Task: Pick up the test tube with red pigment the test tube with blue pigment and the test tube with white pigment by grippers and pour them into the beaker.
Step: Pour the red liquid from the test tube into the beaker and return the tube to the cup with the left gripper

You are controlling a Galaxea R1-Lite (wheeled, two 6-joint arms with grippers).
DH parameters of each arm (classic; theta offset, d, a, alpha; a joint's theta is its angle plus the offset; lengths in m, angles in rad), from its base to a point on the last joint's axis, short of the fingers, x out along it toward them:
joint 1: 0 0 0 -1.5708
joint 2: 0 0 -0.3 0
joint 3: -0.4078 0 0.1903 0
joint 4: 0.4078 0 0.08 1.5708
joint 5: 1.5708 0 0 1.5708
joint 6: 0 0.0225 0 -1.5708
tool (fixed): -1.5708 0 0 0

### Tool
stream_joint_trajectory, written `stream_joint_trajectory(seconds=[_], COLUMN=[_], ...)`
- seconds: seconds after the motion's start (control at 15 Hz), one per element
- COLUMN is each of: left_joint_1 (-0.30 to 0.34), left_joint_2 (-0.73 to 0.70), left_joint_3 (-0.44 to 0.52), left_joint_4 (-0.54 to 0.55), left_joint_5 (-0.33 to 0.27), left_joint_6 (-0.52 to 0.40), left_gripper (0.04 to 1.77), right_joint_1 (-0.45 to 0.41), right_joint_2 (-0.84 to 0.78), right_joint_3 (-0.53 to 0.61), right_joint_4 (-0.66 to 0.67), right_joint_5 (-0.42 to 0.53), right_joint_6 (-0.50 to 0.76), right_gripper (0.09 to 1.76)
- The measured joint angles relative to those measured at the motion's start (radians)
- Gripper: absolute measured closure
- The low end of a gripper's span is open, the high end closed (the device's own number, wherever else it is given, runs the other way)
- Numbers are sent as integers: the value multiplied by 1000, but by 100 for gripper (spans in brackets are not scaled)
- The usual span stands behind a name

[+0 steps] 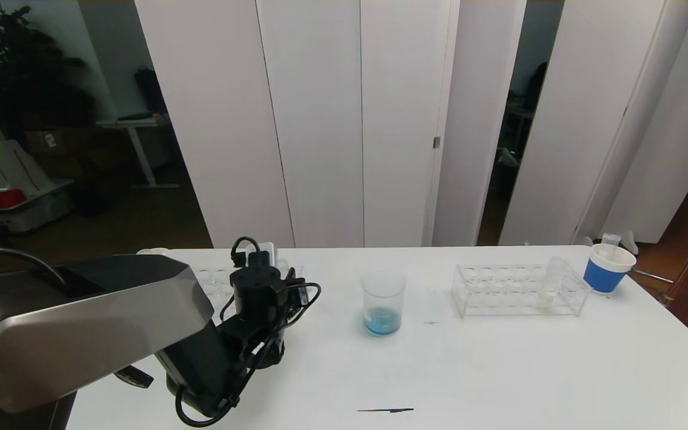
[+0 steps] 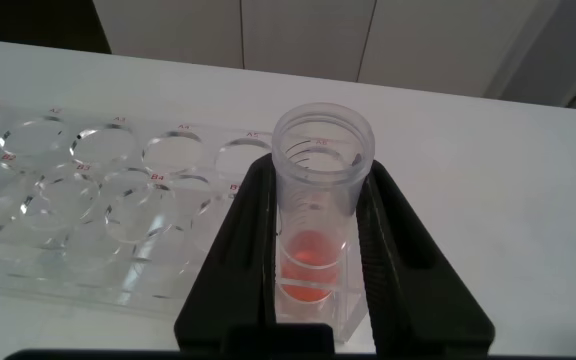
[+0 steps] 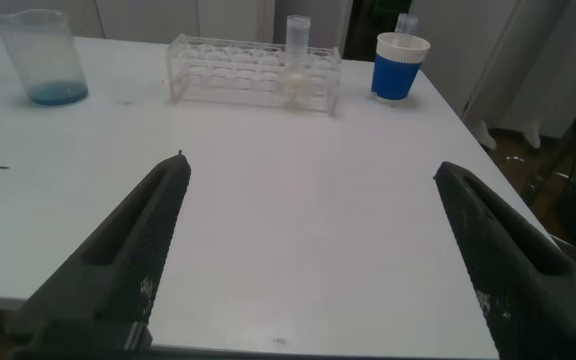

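My left gripper [image 1: 260, 280] is at the clear left rack [image 1: 215, 279], its fingers hidden in the head view. In the left wrist view the gripper [image 2: 320, 168] is shut on the test tube with red pigment [image 2: 313, 265], which stands upright in the end slot of that rack [image 2: 88, 190]. The beaker [image 1: 383, 301] stands mid-table with blue liquid in its bottom. The test tube with white pigment [image 1: 550, 286] stands in the right rack [image 1: 499, 292]. No tube with blue liquid shows. My right gripper [image 3: 311, 165] is open and empty over the table's front right.
A blue paper cup [image 1: 608, 267] with a clear tube in it stands at the far right, past the right rack. A thin dark mark [image 1: 386, 410] lies near the front edge. The right wrist view shows the beaker [image 3: 43, 60], rack [image 3: 256, 70] and cup [image 3: 401, 65] far off.
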Motion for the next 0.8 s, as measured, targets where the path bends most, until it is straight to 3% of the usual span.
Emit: stream_joint_trajectory(seconds=[0.8], left_joint_1=[-35], left_joint_2=[-52], left_joint_3=[24], left_joint_4=[-39], left_joint_5=[12], left_joint_6=[97], left_gripper=[124], right_joint_1=[0], right_joint_2=[0], right_joint_3=[0], right_joint_4=[0], right_joint_5=[0], right_joint_6=[0], right_gripper=[10])
